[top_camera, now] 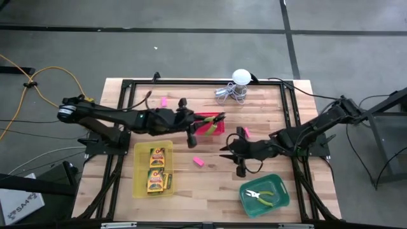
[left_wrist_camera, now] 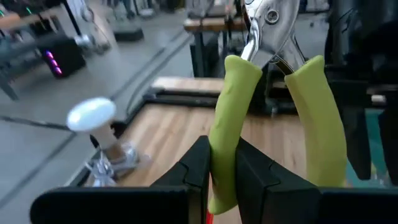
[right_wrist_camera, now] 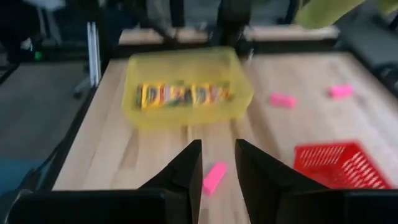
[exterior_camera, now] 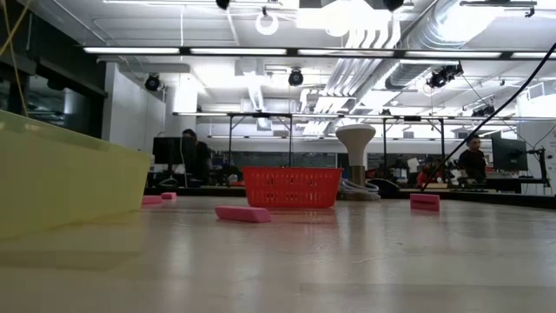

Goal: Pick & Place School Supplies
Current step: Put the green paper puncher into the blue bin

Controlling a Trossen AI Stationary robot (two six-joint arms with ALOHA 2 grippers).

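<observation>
Desk layout, seen from above: the tray holding crayon boxes lies at the near left; the tray holding pliers at the near right; the basket sits centrally; the lamp with a coiled cord stands behind it at the far edge; one block lies between the trays; another block, possibly two, lies far left.
</observation>
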